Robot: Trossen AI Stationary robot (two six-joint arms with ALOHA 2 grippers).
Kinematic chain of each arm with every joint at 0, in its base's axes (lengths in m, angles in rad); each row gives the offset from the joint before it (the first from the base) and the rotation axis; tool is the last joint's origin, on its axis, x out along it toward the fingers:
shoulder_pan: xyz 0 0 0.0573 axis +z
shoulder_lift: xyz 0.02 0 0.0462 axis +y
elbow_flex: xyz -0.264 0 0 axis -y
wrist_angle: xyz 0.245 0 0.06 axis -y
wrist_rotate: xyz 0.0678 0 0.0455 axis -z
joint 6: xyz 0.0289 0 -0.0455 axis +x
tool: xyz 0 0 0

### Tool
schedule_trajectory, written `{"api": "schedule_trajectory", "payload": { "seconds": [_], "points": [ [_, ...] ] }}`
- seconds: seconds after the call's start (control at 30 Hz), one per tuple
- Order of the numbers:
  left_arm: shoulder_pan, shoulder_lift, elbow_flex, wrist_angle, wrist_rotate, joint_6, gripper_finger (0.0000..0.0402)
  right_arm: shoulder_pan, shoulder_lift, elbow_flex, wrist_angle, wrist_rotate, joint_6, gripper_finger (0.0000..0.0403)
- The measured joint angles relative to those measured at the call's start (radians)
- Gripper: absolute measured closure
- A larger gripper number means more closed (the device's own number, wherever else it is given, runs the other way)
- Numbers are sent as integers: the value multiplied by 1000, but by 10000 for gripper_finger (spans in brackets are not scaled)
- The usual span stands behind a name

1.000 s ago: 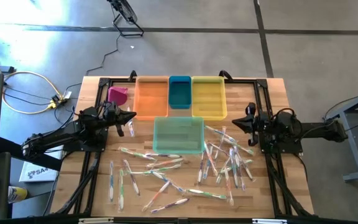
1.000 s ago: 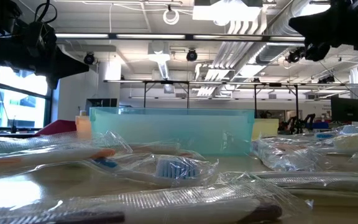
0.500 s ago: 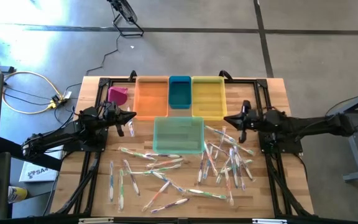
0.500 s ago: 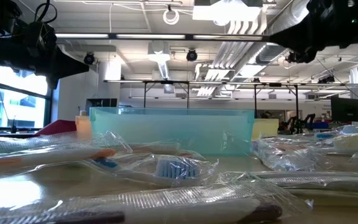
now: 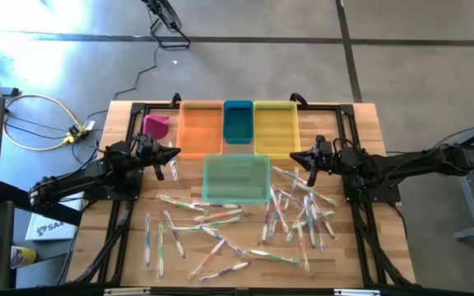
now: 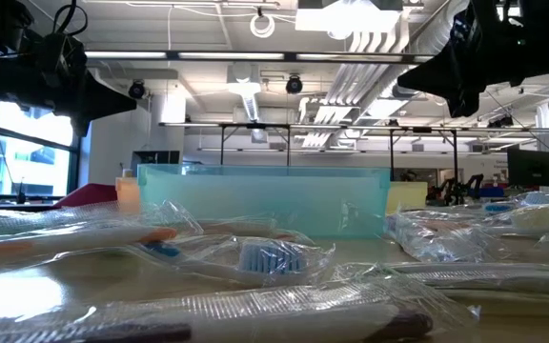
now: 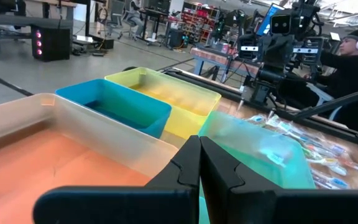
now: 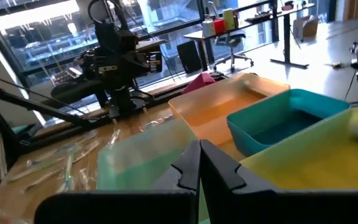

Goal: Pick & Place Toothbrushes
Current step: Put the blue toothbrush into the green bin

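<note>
At the centre of the high view, a wooden table [image 5: 360, 115] carries four bins: an orange bin [image 5: 201, 126], a blue bin [image 5: 238, 121] and a yellow bin [image 5: 276, 127] in a row along the upper edge, and a pale green bin [image 5: 236, 178] just below them. A small pink container [image 5: 156, 126] sits left of the orange bin. The toothbrushes [image 5: 290, 205] lie scattered across the lower half of the frame, thickest at the lower right of the green bin, none inside any bin as far as can be told. Left gripper [image 5: 174, 154]: at mid-left, beside the green bin's upper left corner, jaws closed, holding nothing. Right gripper [image 5: 296, 158]: at mid-right, just right of the green bin's upper right corner and over the nearest toothbrushes, jaws closed, empty. In the low view, wrapped toothbrushes [image 6: 255, 257] fill the foreground; the green bin [image 6: 263, 200] stands behind them at centre; dark arm parts hang at the upper left and upper right of the frame. In the left wrist view, the left gripper [image 7: 199, 146] shows its fingers pressed together at lower centre, with orange, blue, yellow and green bins beyond; a person [image 7: 353, 62] with a headset sits at the upper right. In the right wrist view, the right gripper [image 8: 199, 149] likewise shows fingers meeting, the bins ahead, toothbrushes [image 8: 55, 165] at the left.
</note>
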Motion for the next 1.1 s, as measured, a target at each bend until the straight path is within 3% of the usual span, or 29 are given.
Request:
{"api": "schedule_trajectory", "payload": {
  "seconds": [0.33,0.7,0.93,1.1],
  "points": [
    [0,0,0,0,0,0,402,0,1,0,6,-31,-6,400],
    [0,0,-1,26,-3,-7,402,0,1,0,8,-28,-134,400],
    [0,0,-1,78,-3,-7,402,0,1,0,42,60,-159,400],
    [0,0,-1,42,-3,-7,402,0,22,36,-73,157,-99,400]
  ]
}}
